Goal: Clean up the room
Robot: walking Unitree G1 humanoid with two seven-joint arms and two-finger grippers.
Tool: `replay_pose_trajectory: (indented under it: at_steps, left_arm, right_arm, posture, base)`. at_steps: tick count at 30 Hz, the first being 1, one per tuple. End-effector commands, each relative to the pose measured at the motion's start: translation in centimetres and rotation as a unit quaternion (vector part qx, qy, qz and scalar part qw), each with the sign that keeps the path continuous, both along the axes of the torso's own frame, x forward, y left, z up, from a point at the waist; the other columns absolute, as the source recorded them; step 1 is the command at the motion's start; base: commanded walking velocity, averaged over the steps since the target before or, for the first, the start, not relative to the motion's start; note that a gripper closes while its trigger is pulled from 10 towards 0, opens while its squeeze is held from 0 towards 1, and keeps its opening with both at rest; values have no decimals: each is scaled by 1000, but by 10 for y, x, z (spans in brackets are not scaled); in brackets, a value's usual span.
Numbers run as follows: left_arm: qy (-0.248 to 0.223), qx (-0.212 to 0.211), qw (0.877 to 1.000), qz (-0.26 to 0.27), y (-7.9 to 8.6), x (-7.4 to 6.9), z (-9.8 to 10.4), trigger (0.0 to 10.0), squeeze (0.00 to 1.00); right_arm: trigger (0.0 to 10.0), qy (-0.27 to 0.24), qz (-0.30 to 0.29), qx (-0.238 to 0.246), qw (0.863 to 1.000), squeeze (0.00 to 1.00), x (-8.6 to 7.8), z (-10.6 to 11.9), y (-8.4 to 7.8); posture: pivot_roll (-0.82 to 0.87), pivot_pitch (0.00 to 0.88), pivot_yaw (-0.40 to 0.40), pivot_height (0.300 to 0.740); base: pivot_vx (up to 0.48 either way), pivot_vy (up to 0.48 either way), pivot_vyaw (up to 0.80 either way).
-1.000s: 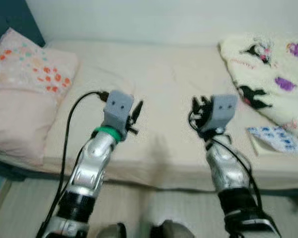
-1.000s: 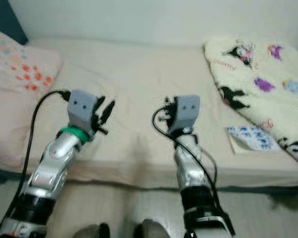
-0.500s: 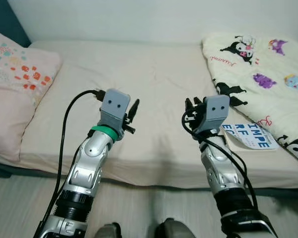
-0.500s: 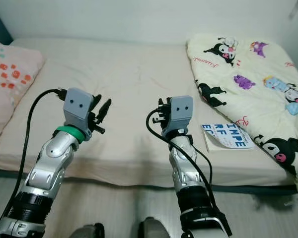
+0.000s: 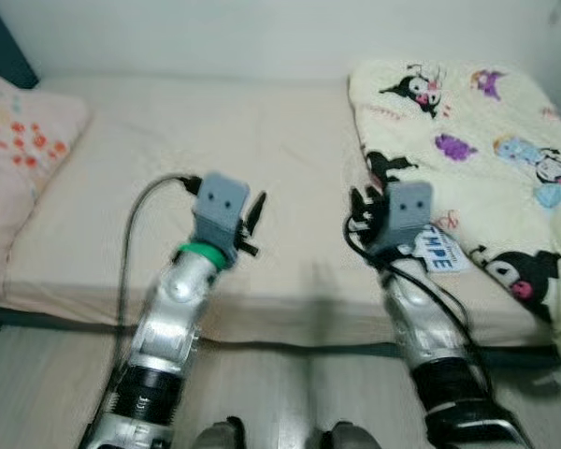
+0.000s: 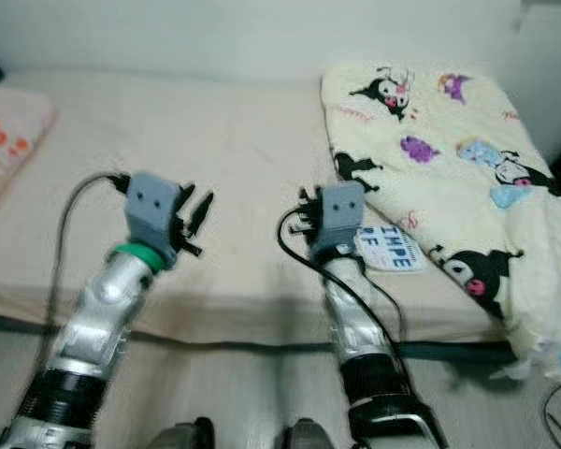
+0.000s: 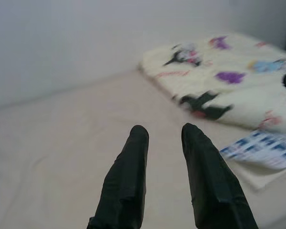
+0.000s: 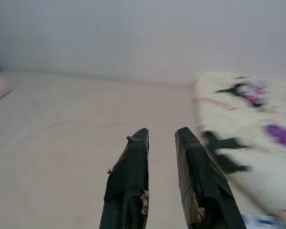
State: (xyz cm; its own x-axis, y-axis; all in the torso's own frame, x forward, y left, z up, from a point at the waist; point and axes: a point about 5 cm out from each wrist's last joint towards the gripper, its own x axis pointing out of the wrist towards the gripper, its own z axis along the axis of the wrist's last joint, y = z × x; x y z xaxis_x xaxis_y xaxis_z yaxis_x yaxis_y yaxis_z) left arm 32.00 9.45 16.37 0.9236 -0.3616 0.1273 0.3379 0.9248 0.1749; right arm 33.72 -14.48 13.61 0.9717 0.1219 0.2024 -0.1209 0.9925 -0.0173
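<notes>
1. A cream blanket (image 6: 430, 168) with cartoon prints is lying on the bed (image 6: 234, 159).
2. A booklet (image 6: 391, 248) is resting beside the blanket's near edge.
3. Both silver arms are reaching over the bed; the left gripper (image 6: 196, 220) is sitting well apart from the blanket.

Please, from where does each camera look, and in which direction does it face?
Left eye and right eye views: on the head, looking forward and down at the bed; both silver arms show.
Left wrist view: along the left gripper, facing the cartoon blanket and book.
Right wrist view: along the right gripper, facing the wall.
All share the blanket.
</notes>
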Motion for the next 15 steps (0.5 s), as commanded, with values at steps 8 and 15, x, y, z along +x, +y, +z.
replay_pose_trajectory:
  at_steps: [8, 15]
  left_arm:
    - [15, 3, 1000, 9, 5, 0, -6, 10000, 0]
    - [21, -2, 1000, 14, 6, 1, -6, 10000, 0]
  right_arm:
    - [10000, 8, 0, 6, 1000, 0, -2, -4, 2]
    - [10000, 8, 0, 7, 1000, 0, -2, -4, 2]
  posture:
    - [-55, 34, 64, 740]
    - [-56, 34, 66, 740]
  base:
    - [0, -222, 0]
    - [0, 0, 0]
